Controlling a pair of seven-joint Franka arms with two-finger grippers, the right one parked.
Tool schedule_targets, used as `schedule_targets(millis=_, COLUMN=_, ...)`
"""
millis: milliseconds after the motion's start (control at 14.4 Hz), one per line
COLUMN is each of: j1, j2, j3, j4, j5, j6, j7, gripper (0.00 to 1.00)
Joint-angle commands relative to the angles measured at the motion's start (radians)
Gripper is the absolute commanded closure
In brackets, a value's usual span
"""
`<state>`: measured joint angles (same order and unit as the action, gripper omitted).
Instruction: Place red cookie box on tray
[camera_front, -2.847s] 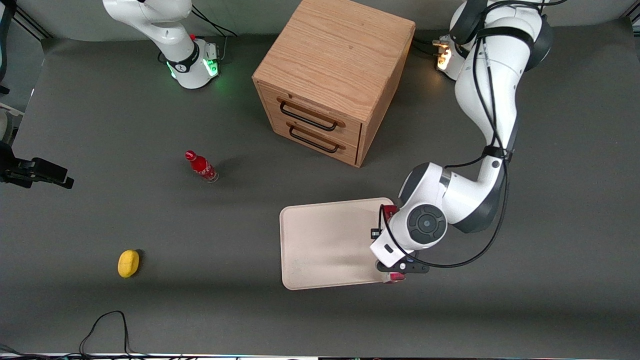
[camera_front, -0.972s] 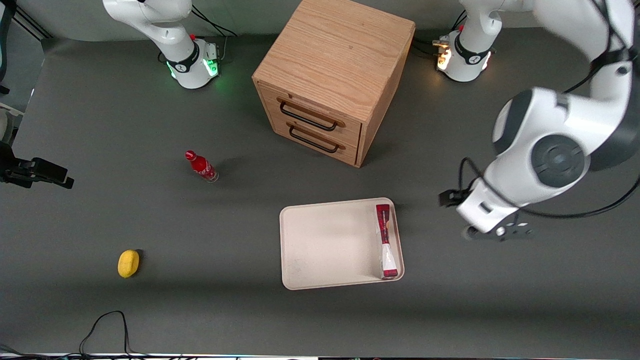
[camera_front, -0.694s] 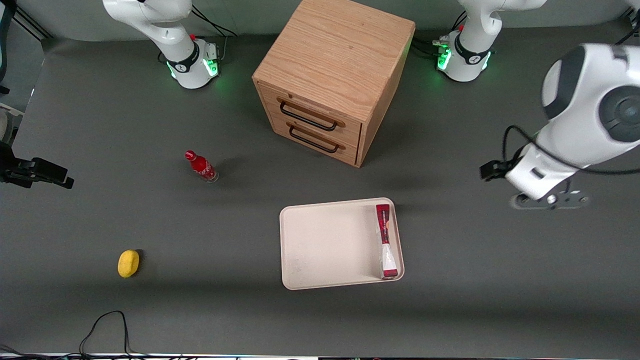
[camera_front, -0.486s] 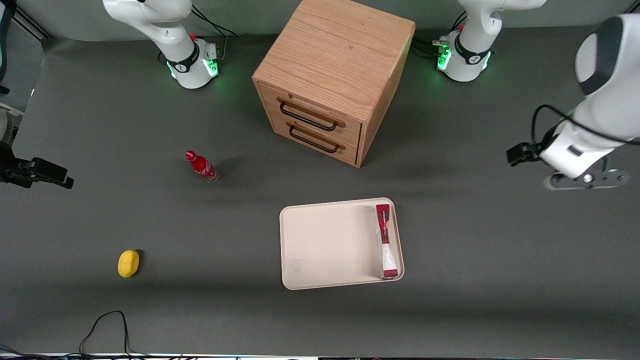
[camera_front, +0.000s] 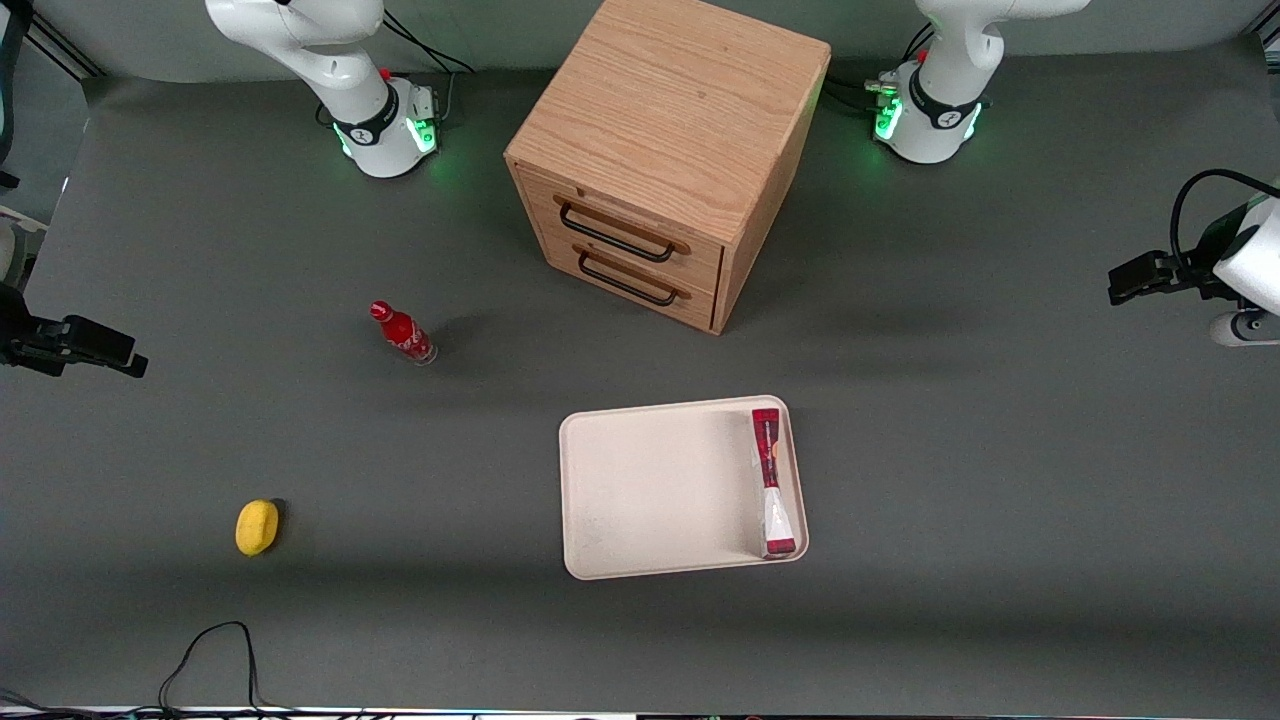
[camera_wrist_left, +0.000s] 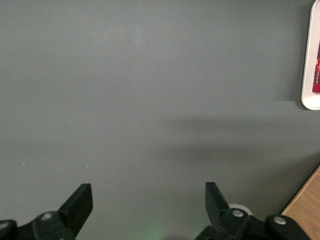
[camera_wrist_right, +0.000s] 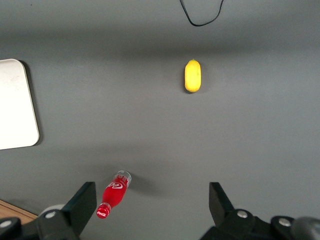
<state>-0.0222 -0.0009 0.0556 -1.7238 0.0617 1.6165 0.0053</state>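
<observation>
1. in the left wrist view we see the gripper (camera_wrist_left: 149, 202) with its two dark fingers (camera_wrist_left: 79, 205) spread wide apart, holding nothing and touching nothing, above bare grey table (camera_wrist_left: 150, 90).
2. in the front view the gripper (camera_front: 1166, 289) sits at the working arm's end of the table, partly cut off by the picture edge.
3. the red cookie box (camera_front: 771, 482) lies on the tray (camera_front: 650, 490), standing on its narrow side along the tray's rim toward the working arm's end.
4. the box is well apart from the fingers; the wrist view catches only a sliver of its red side (camera_wrist_left: 316, 67) and the tray's rounded corner (camera_wrist_left: 309, 100).
5. we also see a wooden cabinet (camera_front: 665, 150), a red bottle (camera_front: 402, 332) and a yellow object (camera_front: 257, 527) on the table.
</observation>
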Motion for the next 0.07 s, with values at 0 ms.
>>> schedule_targets(millis=0, j1=0.002, j2=-0.002, j3=-0.017, j4=0.023, j5=-0.01, j6=-0.029, j7=-0.01, gripper=0.0)
